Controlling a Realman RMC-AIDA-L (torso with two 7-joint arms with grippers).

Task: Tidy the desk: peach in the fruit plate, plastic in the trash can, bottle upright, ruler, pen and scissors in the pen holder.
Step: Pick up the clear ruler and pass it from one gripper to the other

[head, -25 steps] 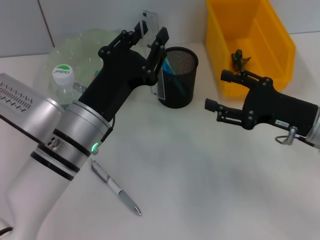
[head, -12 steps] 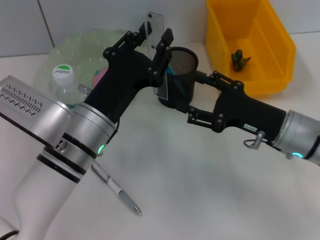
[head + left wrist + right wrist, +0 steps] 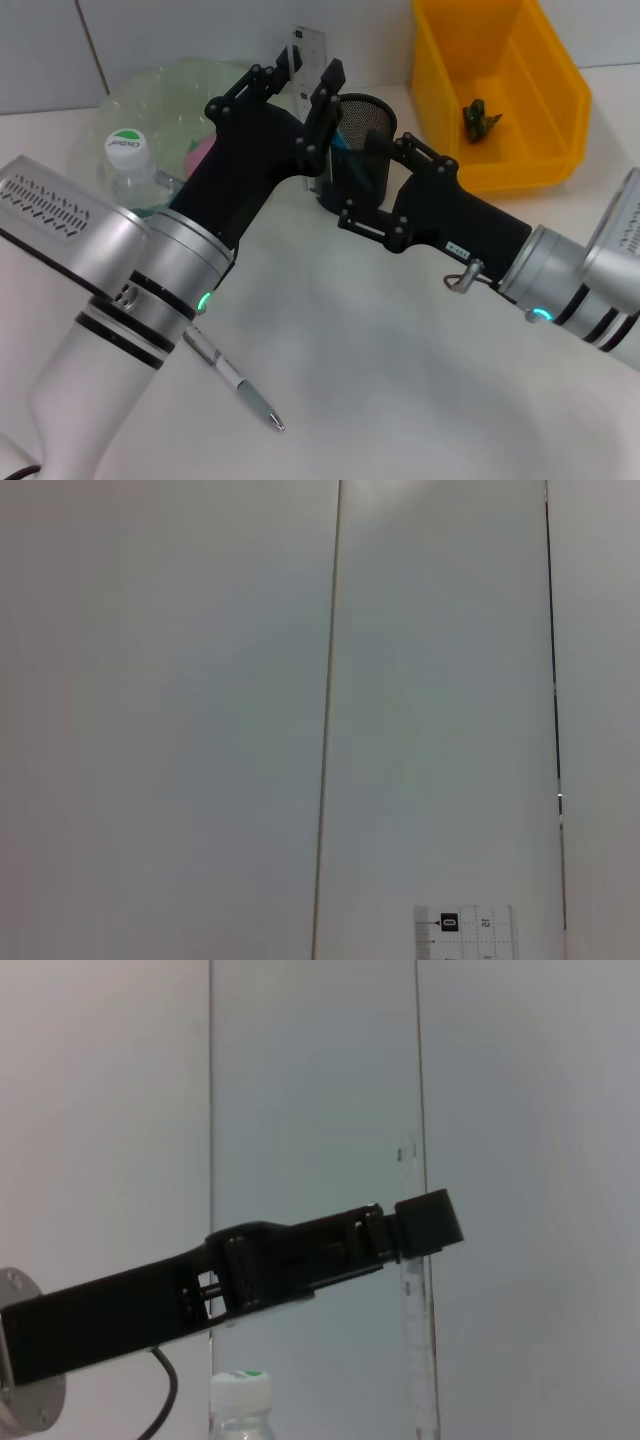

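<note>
Clear ruler (image 3: 308,60) clamped upright in left gripper (image 3: 300,85), right gripper (image 3: 362,180) open near black pen holder (image 3: 362,150)

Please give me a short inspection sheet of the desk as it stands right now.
Surface: white desk, pen lying loose near the front.
Job's things: clear ruler upright at the rim of the mesh pen holder; bottle upright; pink fruit in the fruit plate; green scrap in the yellow trash can. Scissors not identifiable.
Clutter: nothing seen.
Grippers: left gripper with jaws shut on the ruler; right gripper with jaws open, in the air near the pen holder.
Cables: short cable at the left arm, seen in the right wrist view.
Surroundings: pale panelled wall.
</note>
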